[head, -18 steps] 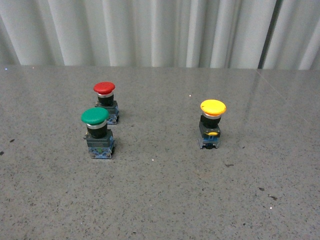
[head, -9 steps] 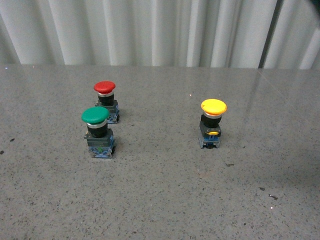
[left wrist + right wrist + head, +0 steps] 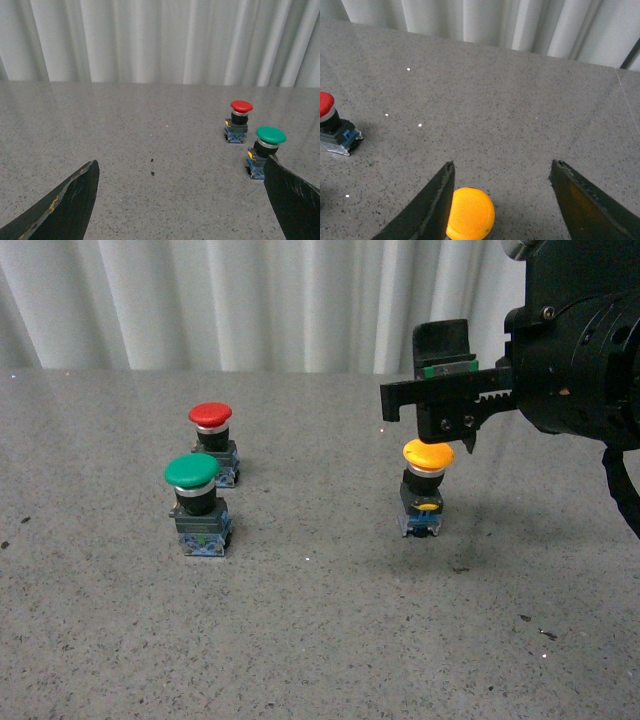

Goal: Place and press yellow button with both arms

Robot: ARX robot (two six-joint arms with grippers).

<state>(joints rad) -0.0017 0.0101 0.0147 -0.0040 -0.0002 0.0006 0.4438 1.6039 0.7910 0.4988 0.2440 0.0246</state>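
Newly arrived right tool (image 3: pixel 502 200) hovers above yellow button (image 3: pixel 427 456), fingers apart; left tool (image 3: pixel 177 200) likewise apart.

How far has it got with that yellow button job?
Nothing is done yet: the yellow button stands ungripped on the table. In hand: the right gripper hovers open just above it. Still to do: grasping, placing and pressing it; the left gripper is open away from the buttons.
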